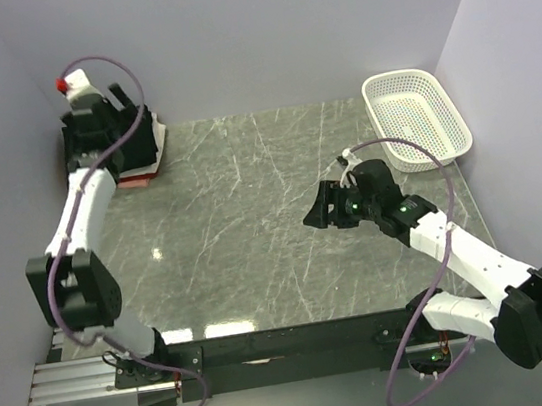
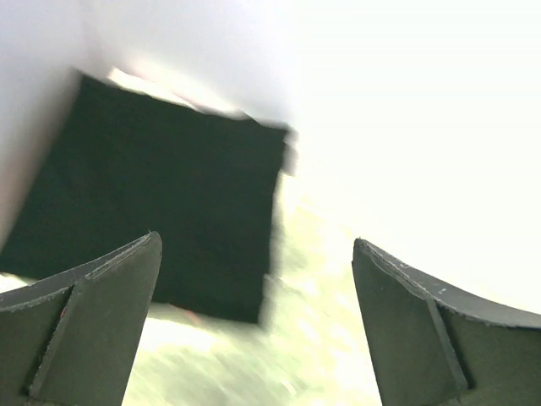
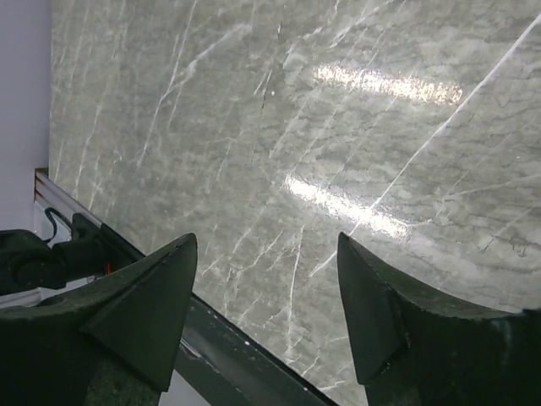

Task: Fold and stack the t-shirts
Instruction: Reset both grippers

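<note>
Shirts (image 1: pixel 136 179) sit stacked at the table's (image 1: pixel 253 216) far left corner, the black shirt (image 2: pixel 169 203) on top. The left gripper (image 2: pixel 255 243) hangs over it, jaws wide apart and empty. The right gripper (image 3: pixel 266 241) hovers mid-table, also apart and empty. The left should probably lift straight up so no finger drags the fold. Its wrist view is blurred and washed out, and from above the gripper covers most of the stack, so the count and edge alignment are unclear.

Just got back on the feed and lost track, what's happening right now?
The left gripper hangs open over the folded black t-shirt, which tops the stack in the far-left corner of the table; it grips nothing. The right gripper, also open and empty, hovers over the table right of centre. The white basket sits at the far right, with no shirt visible in it.
</note>
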`<state>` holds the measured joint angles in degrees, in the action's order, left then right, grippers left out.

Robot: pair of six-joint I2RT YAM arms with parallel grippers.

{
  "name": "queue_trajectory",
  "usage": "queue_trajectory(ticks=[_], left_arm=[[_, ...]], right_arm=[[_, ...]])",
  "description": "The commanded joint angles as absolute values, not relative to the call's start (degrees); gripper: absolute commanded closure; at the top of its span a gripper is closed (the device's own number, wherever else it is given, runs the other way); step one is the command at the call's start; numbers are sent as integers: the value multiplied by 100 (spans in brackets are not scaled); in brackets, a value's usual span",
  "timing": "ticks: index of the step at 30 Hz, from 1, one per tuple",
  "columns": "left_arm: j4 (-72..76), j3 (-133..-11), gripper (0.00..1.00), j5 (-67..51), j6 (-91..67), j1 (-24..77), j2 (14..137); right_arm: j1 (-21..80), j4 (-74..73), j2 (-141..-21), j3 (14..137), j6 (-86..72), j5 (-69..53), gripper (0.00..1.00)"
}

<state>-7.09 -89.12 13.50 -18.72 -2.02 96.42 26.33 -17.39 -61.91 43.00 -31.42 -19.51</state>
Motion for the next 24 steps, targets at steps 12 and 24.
queue_trajectory(ticks=[12,24], left_arm=[[-307,-5381,1,1897,-3410,3355,6681],[-624,-4281,1,2759,-4465,5598,6100]], right_arm=[[2654,-1837,-5318,4298,-3041,-1556,21],[2646,-2083,-4545,3832,-3164,-687,17]])
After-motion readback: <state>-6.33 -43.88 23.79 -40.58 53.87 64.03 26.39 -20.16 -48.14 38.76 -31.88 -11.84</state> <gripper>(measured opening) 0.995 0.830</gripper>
